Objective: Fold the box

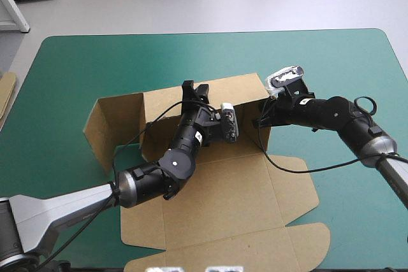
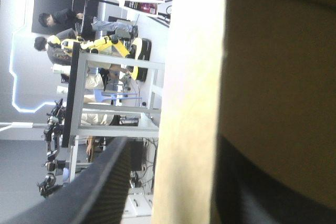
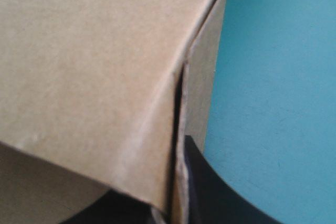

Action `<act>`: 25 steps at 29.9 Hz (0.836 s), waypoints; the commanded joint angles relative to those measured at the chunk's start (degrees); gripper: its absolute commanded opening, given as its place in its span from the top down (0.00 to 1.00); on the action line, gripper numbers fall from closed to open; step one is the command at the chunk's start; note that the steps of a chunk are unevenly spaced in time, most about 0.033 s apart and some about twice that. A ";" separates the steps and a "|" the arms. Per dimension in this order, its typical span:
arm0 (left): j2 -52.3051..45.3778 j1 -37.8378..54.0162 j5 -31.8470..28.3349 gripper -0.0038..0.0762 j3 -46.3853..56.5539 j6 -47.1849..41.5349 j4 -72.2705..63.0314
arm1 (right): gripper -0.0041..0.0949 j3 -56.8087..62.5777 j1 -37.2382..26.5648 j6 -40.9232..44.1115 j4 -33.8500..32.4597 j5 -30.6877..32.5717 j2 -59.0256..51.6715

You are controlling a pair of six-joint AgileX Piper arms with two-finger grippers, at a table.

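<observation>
Nearest me, the brown box (image 1: 236,189), a cut sheet of cardboard, has its lid part lying flat on the teal-green table cover (image 1: 76,62). The lid's rounded tabs reach close to the table's near edge. The box sits around mid-table, a little toward my side.

My left arm comes in from the near left corner and crosses above the flat lid. The left gripper (image 1: 194,88) sits at the top edge of the box's raised far wall. On the left wrist feed that wall runs edge-on between the two black fingers (image 2: 100,187), one on each side and about half open. I read that as letting go of the board.

The right gripper (image 1: 262,120) comes in from the right to the far right corner, where the far wall meets the short side wall. On the right wrist feed the corner seam gapes slightly. One black finger (image 3: 220,198) lies on the outer face of the side wall next to the cover, and a dark shape sits on the inner side. The sheet is nipped between them.

Farther left, the left-hand wall stands upright, its end flap angled back toward the near side.

Beyond the box the cover runs bare to the far edge. A pale brown edge of more board (image 1: 6,93) shows at the table's left edge.
</observation>
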 commanded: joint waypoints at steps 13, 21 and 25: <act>-10.28 -11.69 2.02 0.41 -2.14 -1.12 -3.09 | 0.98 -1.67 0.24 1.48 1.82 -1.49 -2.05; -13.54 -2.54 -1.26 0.42 -12.45 -10.89 -3.98 | 0.98 -1.67 0.24 2.11 1.67 -1.24 -2.05; -13.54 10.01 -3.59 0.42 -18.62 -12.02 -9.64 | 0.98 -1.67 0.24 2.11 1.67 -1.24 -2.05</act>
